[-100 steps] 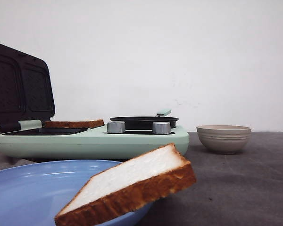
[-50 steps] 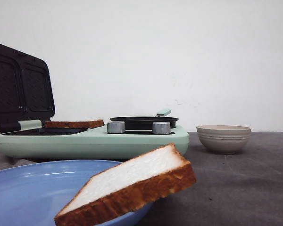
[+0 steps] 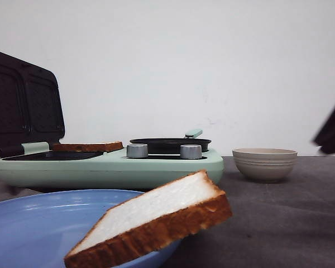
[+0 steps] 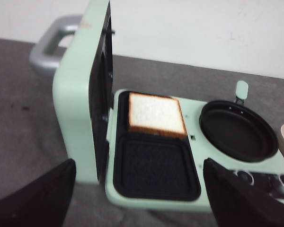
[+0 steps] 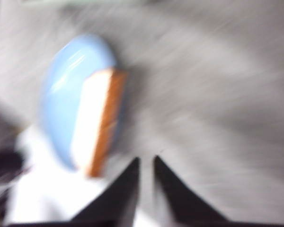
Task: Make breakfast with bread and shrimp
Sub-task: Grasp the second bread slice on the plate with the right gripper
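Note:
One slice of bread [image 3: 156, 220] leans tilted on the rim of a blue plate [image 3: 39, 229] at the front; the blurred right wrist view shows that bread [image 5: 97, 123] and plate [image 5: 64, 90] too. My right gripper [image 5: 146, 163] hangs over bare table beside the plate, its fingers nearly touching with nothing between them. A second slice of bread [image 4: 155, 113] lies in the far compartment of the open mint-green sandwich maker [image 4: 156, 201]. My left gripper [image 4: 139, 198] is open wide in front of the near compartment. The shrimp are hidden inside the beige bowl [image 3: 264, 163].
The sandwich maker's lid [image 3: 22, 106] stands upright at the left. A round black pan [image 4: 237, 131] and two silver knobs [image 3: 137, 151] are on its right half. A dark part of my right arm [image 3: 332, 131] shows at the right edge to the right of the bowl.
A dark part of my right arm has come into the front view at the right edge. The bread, plate, bowl and sandwich maker have not moved.

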{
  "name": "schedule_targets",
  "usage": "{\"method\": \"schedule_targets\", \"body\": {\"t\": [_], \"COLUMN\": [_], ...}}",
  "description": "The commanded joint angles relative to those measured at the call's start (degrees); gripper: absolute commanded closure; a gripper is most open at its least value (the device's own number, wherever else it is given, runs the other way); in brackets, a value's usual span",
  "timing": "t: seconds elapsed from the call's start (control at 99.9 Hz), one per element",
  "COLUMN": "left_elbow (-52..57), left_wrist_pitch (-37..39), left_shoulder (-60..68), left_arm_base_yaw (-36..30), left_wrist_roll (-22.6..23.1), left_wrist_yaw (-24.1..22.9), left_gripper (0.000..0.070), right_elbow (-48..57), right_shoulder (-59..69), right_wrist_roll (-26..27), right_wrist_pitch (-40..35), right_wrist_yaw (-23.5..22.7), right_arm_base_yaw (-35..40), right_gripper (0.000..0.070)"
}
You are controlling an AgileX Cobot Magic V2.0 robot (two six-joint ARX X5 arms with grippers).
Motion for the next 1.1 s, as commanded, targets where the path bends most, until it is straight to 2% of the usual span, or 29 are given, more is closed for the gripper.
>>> {"method": "schedule_targets", "body": {"t": [0.0,0.29,0.4,0.48,0.851,1.091], "left_elbow": [0.0,-0.7,-0.7,-0.7,-0.7,-0.7], "left_wrist_pitch": [-0.7,-3.4,-3.4,-3.4,-3.4,-3.4], "left_shoulder": [-0.9,-4.8,-5.1,-5.1,-5.1,-5.1], "left_arm_base_yaw": [0.1,-0.3,-0.3,-0.3,-1.0,-1.2], "left_wrist_roll": [-0.3,-0.1,-0.2,-0.2,-0.3,-0.3], "left_wrist_yaw": [0.3,0.3,0.3,0.3,0.3,0.3], "left_gripper": [0.0228,0.0228,0.0228,0.0228,0.0228,0.0228], "right_elbow": [-0.8,-1.6,-1.6,-1.6,-1.6,-1.6], "right_shoulder": [2.8,14.4,18.0,19.8,24.6,25.3], "right_wrist_roll": [4.6,11.7,14.6,16.4,18.1,18.9], "right_wrist_pitch": [4.2,19.2,24.4,27.4,31.8,33.5], "right_wrist_yaw": [-1.1,-1.6,-1.5,-1.5,-0.7,2.1], "right_arm_base_yaw": [2.6,13.7,17.0,18.8,23.3,24.7], "right_gripper": [0.0514,0.0477,0.0398,0.0391,0.0391,0.0407]}}
